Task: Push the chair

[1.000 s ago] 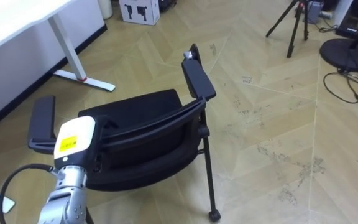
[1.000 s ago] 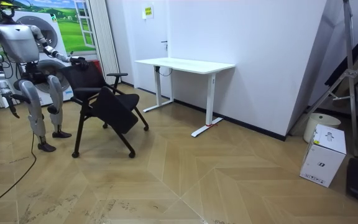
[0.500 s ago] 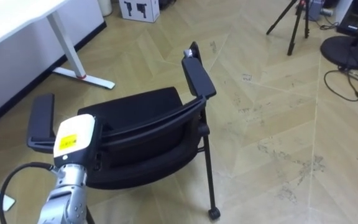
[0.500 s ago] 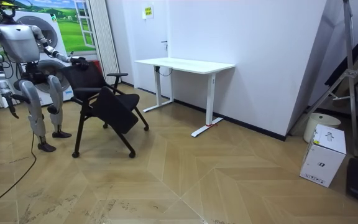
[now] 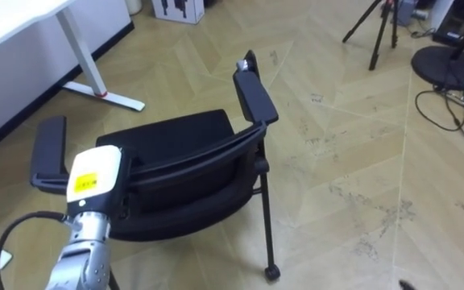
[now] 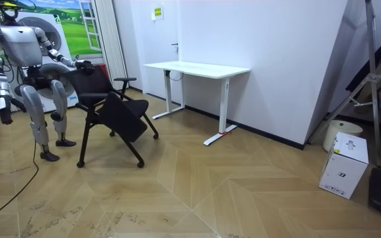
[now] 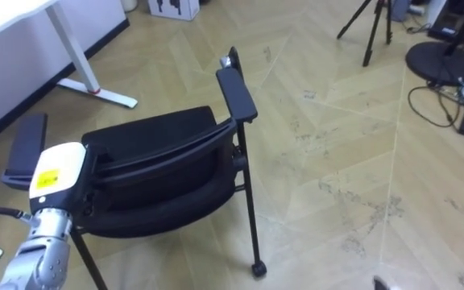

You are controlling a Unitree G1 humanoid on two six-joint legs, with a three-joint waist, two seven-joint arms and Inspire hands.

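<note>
Parquet floor (image 5: 353, 161) w/ chevron pattern is seen across the room. A white desk (image 5: 22, 24) is set by the wall at upper left, a tripod (image 5: 374, 32) & cables (image 5: 457, 95) at upper right, a white box (image 6: 344, 173) far off at the room view's right. Robot is stood directly behind the black chair (image 5: 184, 173), which is on the floor between robot & desk. Left hand (image 5: 95, 179) is placed at the backrest's top edge, near its left end, just beside the left armrest (image 5: 48, 153); whether it's closed on the backrest can't be told. Backrest's long axis is run from lower left to upper right in the eye views, w/ the seat turned away from the robot, approx toward the desk. Right hand (image 6: 5, 116) is hung at the robot's side, well apart from the chair; its state can't be told either. As contact is off-centre, a push is judged likely to swing the chair on its castors (image 5: 271, 272) rather than roll it straight, so push dir should be kept square to the backrest
</note>
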